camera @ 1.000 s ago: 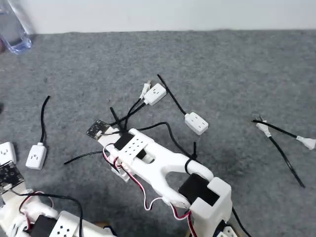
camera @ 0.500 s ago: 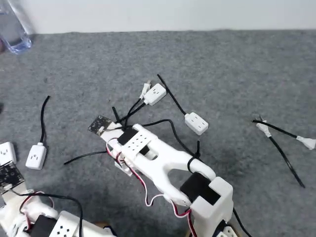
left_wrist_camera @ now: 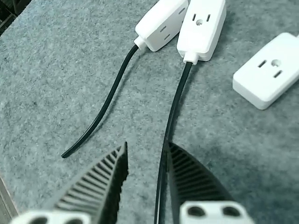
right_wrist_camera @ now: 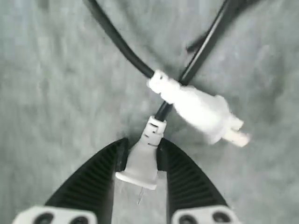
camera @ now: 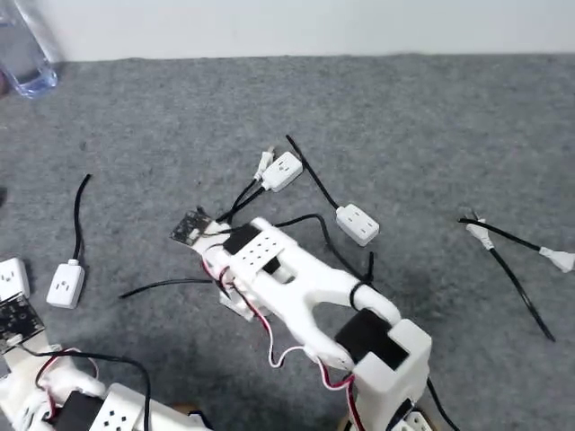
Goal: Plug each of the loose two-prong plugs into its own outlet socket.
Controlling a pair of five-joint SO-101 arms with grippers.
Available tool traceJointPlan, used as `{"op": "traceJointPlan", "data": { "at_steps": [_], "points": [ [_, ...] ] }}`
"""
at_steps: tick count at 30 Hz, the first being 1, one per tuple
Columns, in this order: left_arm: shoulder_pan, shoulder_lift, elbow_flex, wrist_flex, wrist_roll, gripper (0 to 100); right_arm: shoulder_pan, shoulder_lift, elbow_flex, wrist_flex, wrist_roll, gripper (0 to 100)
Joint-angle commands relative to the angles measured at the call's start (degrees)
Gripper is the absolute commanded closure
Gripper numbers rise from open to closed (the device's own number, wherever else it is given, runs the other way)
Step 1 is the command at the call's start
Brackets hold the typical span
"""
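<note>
- At the far left of the high view, a clear bottle [camera: 22,54] is seen at the back edge of the grey mat [camera: 404,117].
- Nearer the arms, an edge socket [camera: 11,277] and a corded socket [camera: 65,284] are laid just beside each other, and the black cord [camera: 79,215] is trailed toward the wall.
- Two sockets are given there by the high view, but three by the left wrist view. A first socket [left_wrist_camera: 161,23] and a middle socket [left_wrist_camera: 203,23] lie close side by side, and a third socket [left_wrist_camera: 267,70] lies apart.
- The left gripper [left_wrist_camera: 147,148] is held over the mat with its jaws parted by a narrow gap. Nothing is clamped. The middle socket's cord [left_wrist_camera: 174,107] is seen running between the fingers.
- The right arm [camera: 305,283] is stretched over the middle of the mat, and in the high view its fingers are hidden beneath its wrist.
- In the right wrist view, the right gripper [right_wrist_camera: 142,144] is seen closed on the body of a white held plug [right_wrist_camera: 139,165], with the cord end pointed away from the camera.
- A loose plug [right_wrist_camera: 198,112] is laid just beyond it, among crossing black cords.
- Past the arm, a centre socket [camera: 282,171] is seen with a small plug [camera: 263,163] just beside it, and a further socket [camera: 358,224] lies near.
- At the far right, an inner plug [camera: 479,232] and an outer plug [camera: 559,259] are laid on thin cords, well apart from every socket.
</note>
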Motion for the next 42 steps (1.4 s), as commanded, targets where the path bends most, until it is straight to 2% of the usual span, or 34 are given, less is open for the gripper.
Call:
{"op": "traceJointPlan", "data": {
  "at_steps": [1,10,18,25,29,33,39,42],
  "points": [
    [0.26,0.26,-0.4,0.26,-0.44,88,5.05,-10.07,-3.25,8.04,4.84,99.0],
    [0.26,0.26,-0.4,0.26,-0.44,88,18.86,-28.18,-10.81,23.34,14.15,99.0],
    [0.18,0.26,-0.4,0.35,-0.44,88,42.07,-31.87,-14.42,26.51,25.41,99.0],
    [0.18,0.26,-0.4,0.35,-0.44,88,61.49,-31.6,-14.51,22.73,36.4,99.0],
    [0.18,0.26,-0.4,0.35,-0.44,88,69.93,-31.43,-14.15,17.36,41.05,99.0],
    [0.18,0.26,-0.4,0.35,-0.44,88,75.82,-29.23,-14.24,12.09,43.25,99.0],
    [0.18,0.26,-0.4,0.35,-0.44,88,81.89,-17.45,-15.65,2.42,43.96,99.0],
    [0.35,0.26,-0.4,0.35,-0.26,88,82.24,-12.0,-17.23,2.68,44.04,98.9]
  ]
}}
